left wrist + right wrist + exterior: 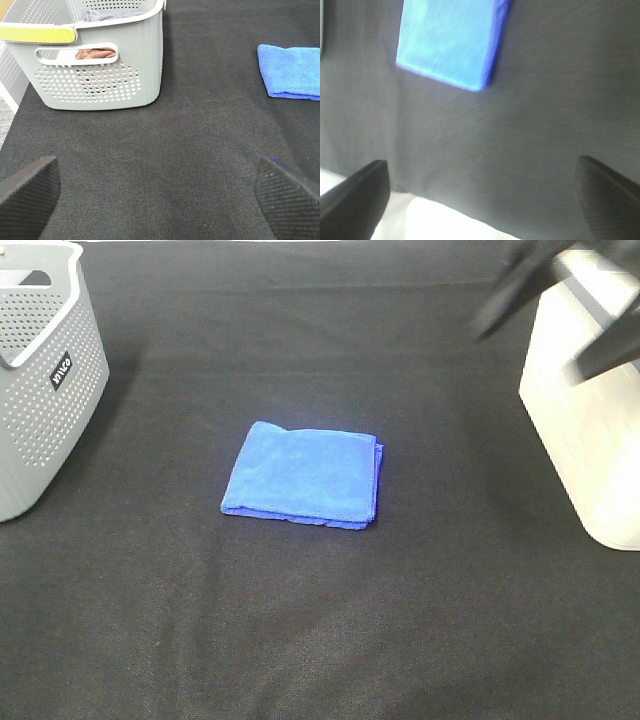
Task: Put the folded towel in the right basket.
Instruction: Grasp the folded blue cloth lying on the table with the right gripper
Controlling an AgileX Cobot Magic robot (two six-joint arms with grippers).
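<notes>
The folded blue towel (303, 475) lies flat on the black table, midway between the two baskets. The right basket (590, 430) is white and stands at the right edge. My right gripper (530, 345) is blurred, open and empty, up in the air by that basket's far-left corner, well away from the towel. In the right wrist view the towel (450, 40) lies far beyond the open gripper (481, 161), with the white basket rim (425, 220) below it. My left gripper (157, 161) is open and empty over bare table, and the towel (292, 70) is off to one side.
A grey perforated basket (45, 380) stands at the left edge. In the left wrist view this basket (100, 75) holds brown and grey cloths. A black cloth (320, 640) covers the table.
</notes>
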